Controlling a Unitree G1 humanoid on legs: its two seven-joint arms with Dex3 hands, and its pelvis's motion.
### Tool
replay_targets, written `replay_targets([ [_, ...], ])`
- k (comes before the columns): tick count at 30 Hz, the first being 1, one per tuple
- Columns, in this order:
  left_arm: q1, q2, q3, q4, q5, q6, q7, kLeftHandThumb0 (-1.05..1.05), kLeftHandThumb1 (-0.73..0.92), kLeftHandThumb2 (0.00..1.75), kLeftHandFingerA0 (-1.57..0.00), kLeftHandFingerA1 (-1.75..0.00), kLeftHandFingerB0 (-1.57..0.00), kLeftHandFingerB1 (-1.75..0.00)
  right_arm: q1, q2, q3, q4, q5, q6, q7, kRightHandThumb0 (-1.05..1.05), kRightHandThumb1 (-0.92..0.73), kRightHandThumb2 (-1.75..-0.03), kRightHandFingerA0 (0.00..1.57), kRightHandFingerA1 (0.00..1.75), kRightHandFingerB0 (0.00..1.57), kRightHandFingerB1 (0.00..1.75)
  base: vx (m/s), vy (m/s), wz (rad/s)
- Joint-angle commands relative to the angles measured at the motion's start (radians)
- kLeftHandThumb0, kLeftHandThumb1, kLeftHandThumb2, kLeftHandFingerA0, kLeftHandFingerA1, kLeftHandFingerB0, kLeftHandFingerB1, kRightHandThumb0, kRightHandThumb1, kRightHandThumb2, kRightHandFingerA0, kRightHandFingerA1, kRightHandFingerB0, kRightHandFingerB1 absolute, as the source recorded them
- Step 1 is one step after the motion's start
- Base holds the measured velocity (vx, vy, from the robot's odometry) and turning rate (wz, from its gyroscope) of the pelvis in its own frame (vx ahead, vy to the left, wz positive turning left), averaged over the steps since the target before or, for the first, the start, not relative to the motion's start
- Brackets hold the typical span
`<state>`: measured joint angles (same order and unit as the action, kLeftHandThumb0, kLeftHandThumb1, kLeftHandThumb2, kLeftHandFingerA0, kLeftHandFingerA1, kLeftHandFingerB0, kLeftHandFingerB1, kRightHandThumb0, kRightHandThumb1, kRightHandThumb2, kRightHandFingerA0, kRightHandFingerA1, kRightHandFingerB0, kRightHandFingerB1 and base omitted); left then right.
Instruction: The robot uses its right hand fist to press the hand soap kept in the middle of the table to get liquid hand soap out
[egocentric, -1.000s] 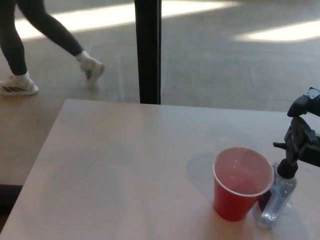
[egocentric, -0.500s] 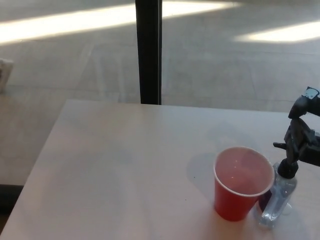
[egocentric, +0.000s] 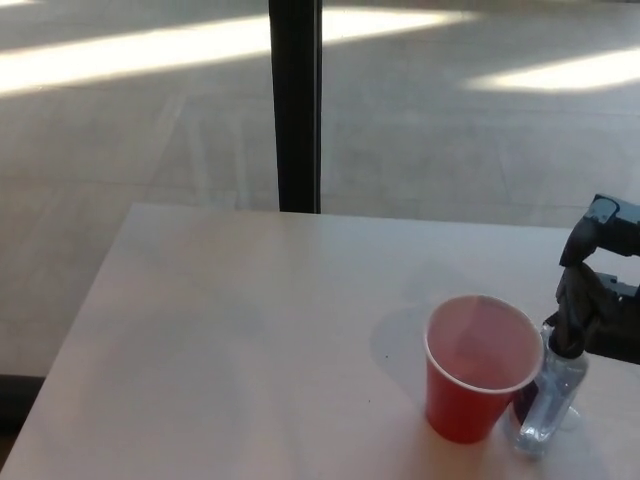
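While right hand (egocentric: 592, 290) rests on soap bottle (egocentric: 548, 395) pump, grip unclear; red cup (egocentric: 478, 368) touching, table (egocentric: 230, 340) left side bare

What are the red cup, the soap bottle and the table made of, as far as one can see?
The red cup looks like thin glossy plastic with a pale inside and a rolled white rim. The soap bottle seems to be clear plastic, since the table shows through it, with a black pump top. The table has a pale, matte top, perhaps laminate or light wood; the grain is too faint to tell.
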<state>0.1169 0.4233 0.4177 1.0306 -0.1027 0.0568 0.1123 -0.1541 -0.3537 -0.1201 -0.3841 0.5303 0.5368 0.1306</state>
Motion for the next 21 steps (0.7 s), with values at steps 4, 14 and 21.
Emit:
replay_targets([
  [4,0.004,0.020,-0.001,-0.009,-0.005,0.000,0.004,-0.26,0.52,1.07,-0.65,-0.85,-0.45,-0.74,0.078,0.011,0.032,0.057,-0.043,0.058,-0.003,-0.13,-0.65,-1.20,0.96,1.75,0.62,1.74,0.00,0.000,0.00],
  [14,-0.002,0.018,0.007,0.005,-0.014,0.005,0.012,-0.25,0.56,1.01,-0.58,-0.87,-0.41,-0.75,0.061,0.046,0.009,0.112,-0.054,0.030,-0.037,-0.16,-0.65,-1.16,0.97,1.75,0.74,1.59,0.00,0.000,0.00],
  [21,-0.001,0.019,0.008,0.011,-0.012,-0.004,0.007,-0.27,0.53,1.12,-0.62,-0.82,-0.47,-0.74,0.057,0.075,0.009,0.137,-0.064,0.020,-0.064,-0.17,-0.64,-1.14,0.96,1.75,0.73,1.61,0.00,0.000,0.00],
])
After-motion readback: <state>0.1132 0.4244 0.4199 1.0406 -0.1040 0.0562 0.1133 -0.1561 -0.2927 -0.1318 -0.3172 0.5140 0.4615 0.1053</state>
